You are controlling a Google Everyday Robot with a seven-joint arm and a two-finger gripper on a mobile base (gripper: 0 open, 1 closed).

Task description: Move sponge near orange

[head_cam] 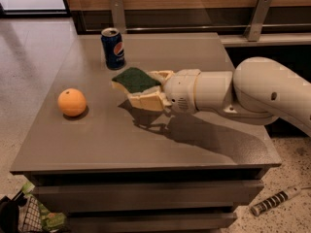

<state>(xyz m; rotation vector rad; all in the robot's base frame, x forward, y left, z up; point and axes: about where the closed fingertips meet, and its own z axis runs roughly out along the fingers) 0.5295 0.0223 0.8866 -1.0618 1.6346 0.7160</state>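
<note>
A grey table (146,149) with a flat matte top fills the middle of the scene. It stands on a speckled floor, with a wood-panelled wall and two metal brackets behind it. The arm (252,91) reaches in from the right side of the camera view and runs nearly level above the tabletop.

At its end, the gripper (146,89) is clamped on the sponge (136,79). One cream finger shows along the sponge's far edge and the other under its near edge, and the dark green scouring face is turned up. The sponge appears to be off the surface, judging by the shadow that falls on the table below it and a little nearer the camera.

The orange (72,102) rests on the table near the left edge, apart from the sponge. From the jaws it lies to the left in the camera view and slightly nearer the camera. That is roughly the direction the gripper already points, with bare table between them.

The Pepsi can (112,47) stands upright just beyond the sponge, toward the back of the table and off that line.

The carry looks partly done. What likely remains is to travel on to the left and a little forward, then set the sponge down beside the fruit. It should stop short of the orange, since a nudge could set the round fruit rolling toward the nearby table edge.
</note>
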